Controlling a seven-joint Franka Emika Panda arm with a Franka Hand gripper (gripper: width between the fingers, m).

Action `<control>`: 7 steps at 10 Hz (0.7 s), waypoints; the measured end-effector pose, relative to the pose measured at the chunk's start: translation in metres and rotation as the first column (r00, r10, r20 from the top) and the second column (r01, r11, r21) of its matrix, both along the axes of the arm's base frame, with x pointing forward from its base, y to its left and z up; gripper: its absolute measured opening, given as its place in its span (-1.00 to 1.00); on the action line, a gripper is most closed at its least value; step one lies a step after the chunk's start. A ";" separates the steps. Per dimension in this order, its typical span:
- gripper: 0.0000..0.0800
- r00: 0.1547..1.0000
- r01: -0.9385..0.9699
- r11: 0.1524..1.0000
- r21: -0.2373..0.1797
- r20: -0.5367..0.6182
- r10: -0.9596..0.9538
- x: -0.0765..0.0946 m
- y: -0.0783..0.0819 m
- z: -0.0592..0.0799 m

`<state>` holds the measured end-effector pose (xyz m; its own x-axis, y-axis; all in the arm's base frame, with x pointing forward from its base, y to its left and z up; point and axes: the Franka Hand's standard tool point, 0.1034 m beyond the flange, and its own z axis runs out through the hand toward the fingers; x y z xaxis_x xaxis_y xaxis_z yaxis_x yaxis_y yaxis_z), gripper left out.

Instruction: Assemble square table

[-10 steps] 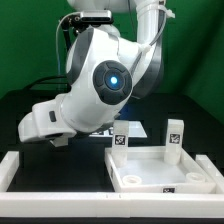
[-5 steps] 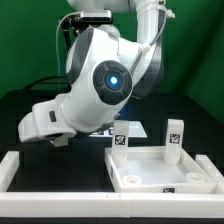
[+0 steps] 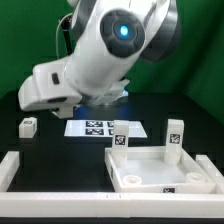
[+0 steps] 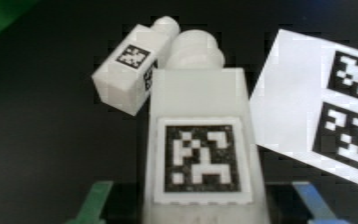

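In the wrist view a white leg with a black-white tag and a round peg end lies between my gripper's jaws. A dark gap shows on each side between it and the green and blue fingertips, but the gripper is closed on it. A second leg lies just beyond it and also shows in the exterior view. The gripper's white hand hangs above the table at the exterior view's left and hides the first leg. The square tabletop sits at the front right, with two legs standing at its far edge.
The marker board lies flat behind the tabletop. A long white rail runs along the front left, and another along the front edge. The arm's bulk fills the upper middle.
The arm has risen and swung back. The hand is higher now, and the small leg at the left have come into view.
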<state>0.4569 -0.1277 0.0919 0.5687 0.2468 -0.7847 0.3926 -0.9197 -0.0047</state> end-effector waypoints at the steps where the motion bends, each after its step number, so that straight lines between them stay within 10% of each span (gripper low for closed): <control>1: -0.27 1.000 -0.005 1.000 0.005 0.011 0.005 0.002 0.000 -0.004; 3: -0.27 0.988 -0.023 0.999 0.041 0.155 0.016 0.025 0.005 0.002; 7: -0.27 0.904 0.042 0.997 0.071 0.421 -0.068 0.125 0.069 0.090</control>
<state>0.5820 -0.0589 0.1816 0.8580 0.2435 -0.4523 0.3183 -0.9431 0.0960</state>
